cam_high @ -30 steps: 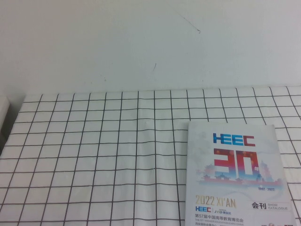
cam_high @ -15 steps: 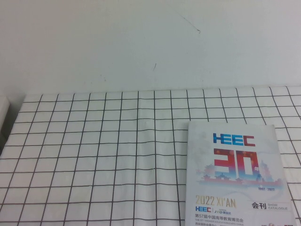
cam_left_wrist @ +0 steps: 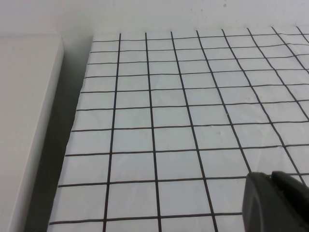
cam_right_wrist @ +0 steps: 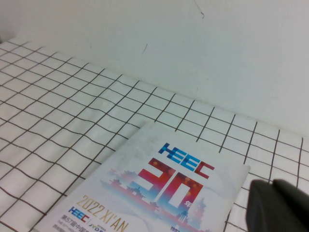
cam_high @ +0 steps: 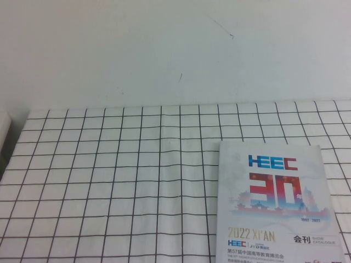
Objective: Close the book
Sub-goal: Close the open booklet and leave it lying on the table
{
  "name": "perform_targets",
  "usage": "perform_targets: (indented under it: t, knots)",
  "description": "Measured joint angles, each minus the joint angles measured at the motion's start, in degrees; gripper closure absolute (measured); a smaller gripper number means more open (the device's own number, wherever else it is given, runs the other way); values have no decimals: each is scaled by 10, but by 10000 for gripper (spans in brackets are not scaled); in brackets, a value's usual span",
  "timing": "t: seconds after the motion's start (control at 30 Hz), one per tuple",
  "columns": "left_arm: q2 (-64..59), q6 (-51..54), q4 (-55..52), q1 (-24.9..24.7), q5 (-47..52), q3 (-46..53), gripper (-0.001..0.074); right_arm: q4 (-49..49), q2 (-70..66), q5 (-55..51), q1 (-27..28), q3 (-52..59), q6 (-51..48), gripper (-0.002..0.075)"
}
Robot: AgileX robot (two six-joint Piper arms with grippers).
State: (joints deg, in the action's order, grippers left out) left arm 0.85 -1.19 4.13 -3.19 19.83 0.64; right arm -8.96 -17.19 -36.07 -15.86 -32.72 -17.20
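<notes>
A book lies shut and flat on the checked cloth at the front right, its pale cover up with blue "HEEC", a red "30" and "2022 XI'AN". The right wrist view shows the same book. My right gripper hovers just off the book's far right corner, its dark fingers pressed together with nothing between them. My left gripper hangs over bare cloth on the left side, fingers also together and empty. Neither gripper appears in the high view.
The white cloth with black grid lines covers the table up to a plain white wall. A white ledge runs beside the cloth's left edge, with a dark gap between them.
</notes>
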Motion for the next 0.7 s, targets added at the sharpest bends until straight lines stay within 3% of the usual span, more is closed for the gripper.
perform_targets:
  t: [0.4,0.7]
  knots:
    - [0,1,0,0,0,0,738,-1,36,12,0,18,0,729]
    - [0,2,0,0,-1,0,738,-2,177,110,22,226,0,729]
